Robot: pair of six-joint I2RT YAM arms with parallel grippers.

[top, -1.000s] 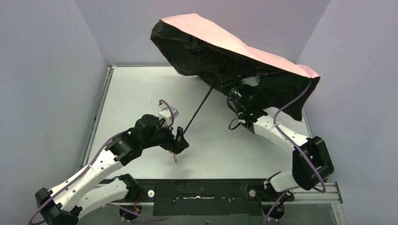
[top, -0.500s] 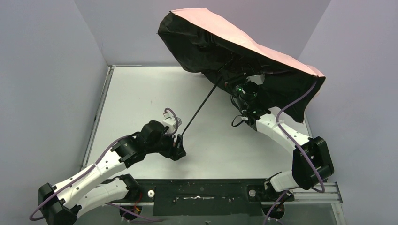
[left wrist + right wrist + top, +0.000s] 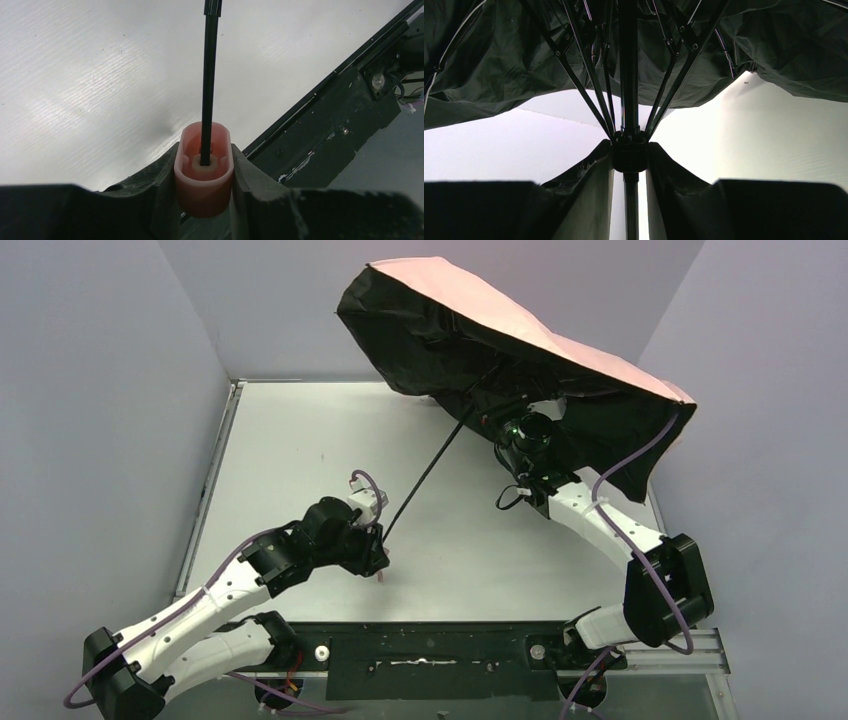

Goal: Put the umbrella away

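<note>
Spanning the table [image 3: 290,440] from near left to far right, one umbrella [image 3: 520,350] hung in the air between two arms. Its single pink handle [image 3: 203,172] sat low at the near left, pinched between the two fingers [image 3: 162,187] of the left gripper [image 3: 378,558], one pressed against each side. One black shaft [image 3: 209,75] rose from it toward the far right. There the right gripper [image 3: 629,150] had both fingers clamped on the one black runner [image 3: 629,159], where thin ribs [image 3: 579,85], too crowded to count, fanned into the half-spread canopy [image 3: 450,330], pink outside and black inside.
</note>
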